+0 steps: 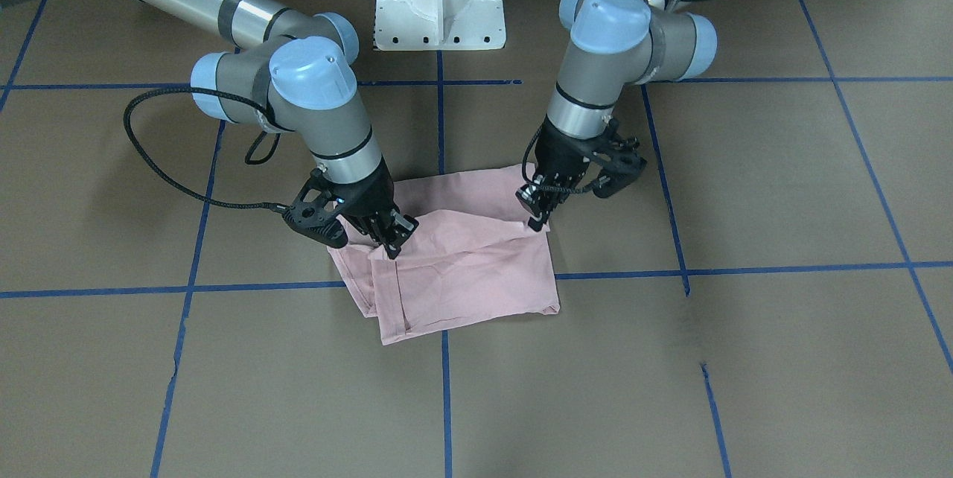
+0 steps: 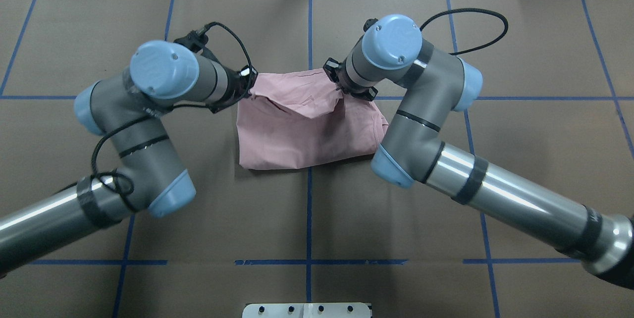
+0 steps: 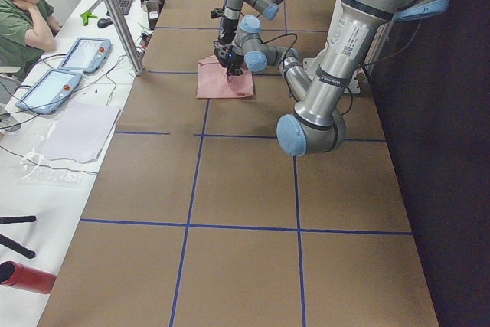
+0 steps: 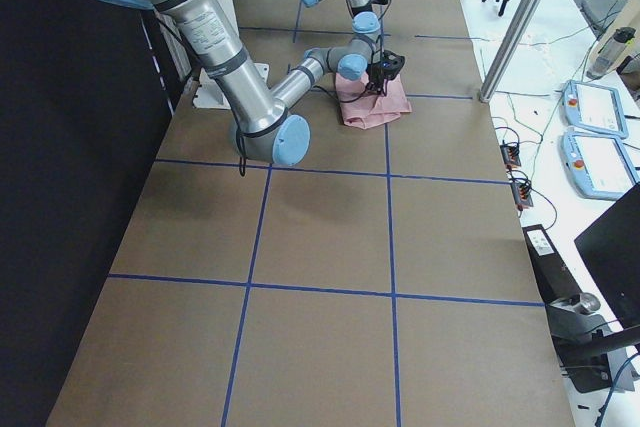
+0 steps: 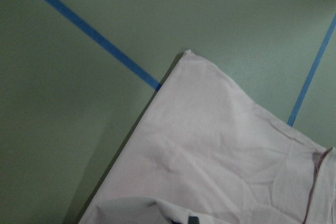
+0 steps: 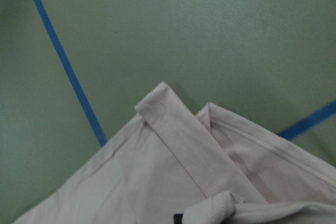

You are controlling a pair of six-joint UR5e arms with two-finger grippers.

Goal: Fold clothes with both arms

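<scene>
1. The left end effector [image 1: 536, 223] is clenched on a pinch of the pale pink T-shirt [image 1: 461, 277]. The right end effector [image 1: 389, 246] grips another pinch on the shirt's opposite side.
2. Between the two grips, the top layer is tented up off the flat layers below. No print shows, only plain pink.
3. The shirt lies mid-bench, over a crossing of blue tape lines [image 1: 445, 389], and is partly folded into a rough rectangle.
4. Judged step: a fold is in hand, with the flap lifted and not yet laid. The next move calls for both end effectors to carry their pinches together, level and at a matched pace. They would then lower and release so the crease lands straight.
5. Hemmed edges [image 6: 173, 140] stack unevenly on the right end effector's side and could slip out of line.
6. Brown bench [image 1: 744, 359] shows on every side of the shirt. The white pedestal [image 1: 439, 1] stands well apart, on the robot's side. The left arm [image 1: 588, 91] and right arm [image 1: 335, 120] lean in from opposite sides.
</scene>
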